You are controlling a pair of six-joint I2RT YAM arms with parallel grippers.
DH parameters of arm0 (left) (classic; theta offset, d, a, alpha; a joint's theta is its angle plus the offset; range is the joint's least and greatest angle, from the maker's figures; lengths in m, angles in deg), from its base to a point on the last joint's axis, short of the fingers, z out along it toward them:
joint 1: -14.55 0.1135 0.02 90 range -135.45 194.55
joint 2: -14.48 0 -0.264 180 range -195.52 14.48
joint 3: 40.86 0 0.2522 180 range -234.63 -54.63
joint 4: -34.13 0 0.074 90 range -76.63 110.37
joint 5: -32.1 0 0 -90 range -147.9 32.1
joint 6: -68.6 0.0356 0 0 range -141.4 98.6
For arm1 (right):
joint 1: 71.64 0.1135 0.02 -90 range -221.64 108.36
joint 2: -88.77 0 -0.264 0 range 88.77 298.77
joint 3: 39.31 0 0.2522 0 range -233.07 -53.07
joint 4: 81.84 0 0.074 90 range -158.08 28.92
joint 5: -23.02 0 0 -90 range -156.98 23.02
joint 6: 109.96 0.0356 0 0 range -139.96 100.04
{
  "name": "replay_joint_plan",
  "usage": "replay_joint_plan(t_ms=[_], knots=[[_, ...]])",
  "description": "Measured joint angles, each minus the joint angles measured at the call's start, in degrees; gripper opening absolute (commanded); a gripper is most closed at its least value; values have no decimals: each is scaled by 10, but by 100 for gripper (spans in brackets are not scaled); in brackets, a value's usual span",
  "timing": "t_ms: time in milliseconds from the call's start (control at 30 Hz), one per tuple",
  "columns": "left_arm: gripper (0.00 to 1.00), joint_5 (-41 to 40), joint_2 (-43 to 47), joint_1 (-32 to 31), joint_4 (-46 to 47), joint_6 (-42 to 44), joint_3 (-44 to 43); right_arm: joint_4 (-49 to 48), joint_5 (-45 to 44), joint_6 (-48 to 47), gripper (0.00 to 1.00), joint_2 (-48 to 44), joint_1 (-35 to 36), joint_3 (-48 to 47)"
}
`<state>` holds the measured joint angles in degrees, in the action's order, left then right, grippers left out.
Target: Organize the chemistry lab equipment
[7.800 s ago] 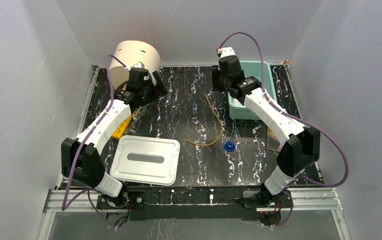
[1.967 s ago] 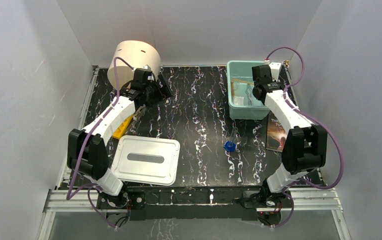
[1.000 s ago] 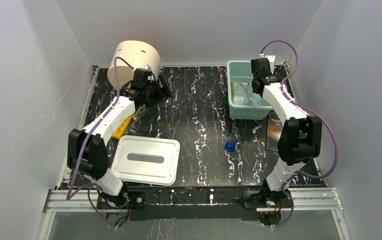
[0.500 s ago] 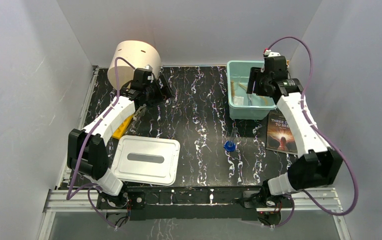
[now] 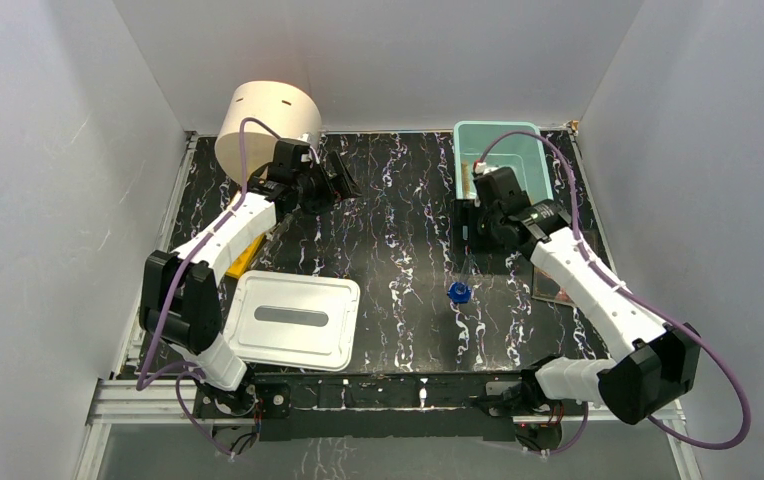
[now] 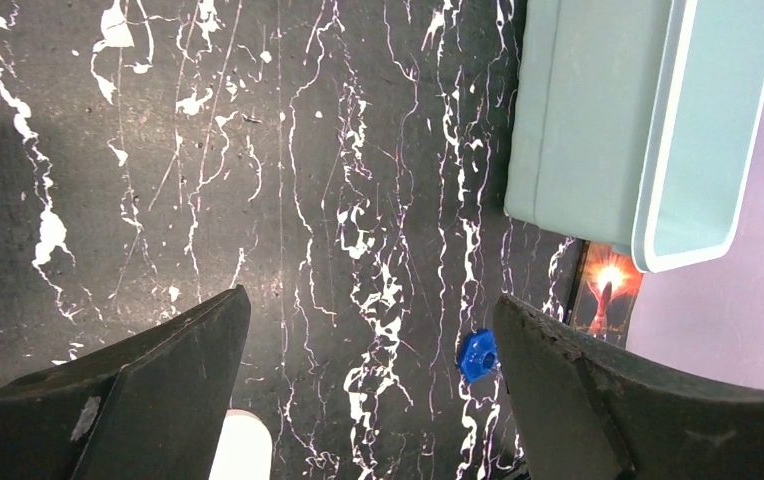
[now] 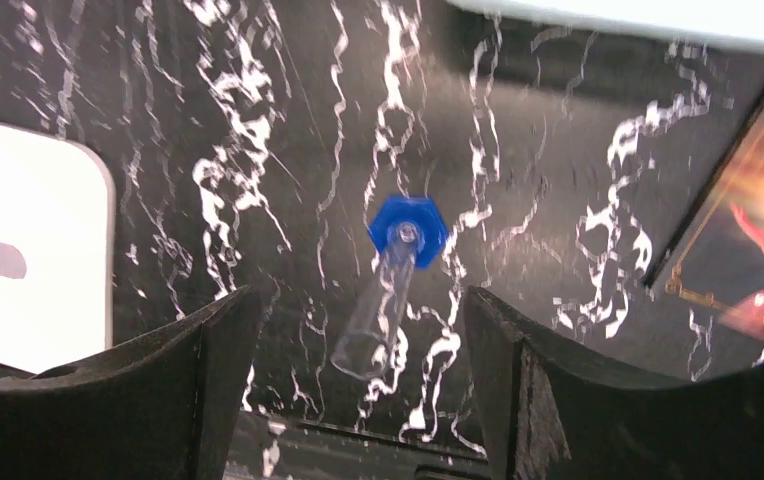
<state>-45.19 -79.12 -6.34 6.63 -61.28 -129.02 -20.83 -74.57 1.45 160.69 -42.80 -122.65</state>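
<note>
The clear flask with blue base stands upright on the dark marbled table, in front of the teal bin. My right gripper hangs open and empty just beyond the flask, by the bin's near wall. In the right wrist view the flask stands between my open fingers, below them. My left gripper is open and empty at the back left; its view shows the blue base far off. The yellow holed rack peeks out under the left arm. A tan piece shows inside the bin.
A white lid lies at the front left. The big cream cylinder stands at the back left. A dark-covered book lies right of the flask, partly under the right arm. Grey walls close in on three sides.
The right arm has swung from over the teal bin down to the table in front of it, above the flask. The tan tube has left the table. The left gripper shifted slightly right.
</note>
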Motion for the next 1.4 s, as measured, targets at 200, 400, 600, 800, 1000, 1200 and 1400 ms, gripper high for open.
replay_joint_plan(t_ms=[200, 400, 600, 800, 1000, 1200, 1400], knots=[[91, 9, -4, -5, 3, 0, 0, 10, -11, 35, 75, -27, 14, 69], [91, 13, -4, -7, 5, 0, 0, 1, -11, 46, 57, -28, 19, 92], [91, 12, -4, -7, 5, 1, 0, -38, -16, 39, 54, -44, 20, 123], [91, 10, -4, -7, 5, 2, 0, -59, -29, 20, 46, -40, 21, 123], [91, 7, -6, -7, 5, 3, 0, -75, -18, -9, 34, -40, 21, 123], [91, 7, -7, -7, 5, 3, 0, -80, -8, -28, 33, -38, 21, 123], [91, 10, -8, -7, 12, 8, 5, -106, 28, -52, 31, 1, 21, 102]])
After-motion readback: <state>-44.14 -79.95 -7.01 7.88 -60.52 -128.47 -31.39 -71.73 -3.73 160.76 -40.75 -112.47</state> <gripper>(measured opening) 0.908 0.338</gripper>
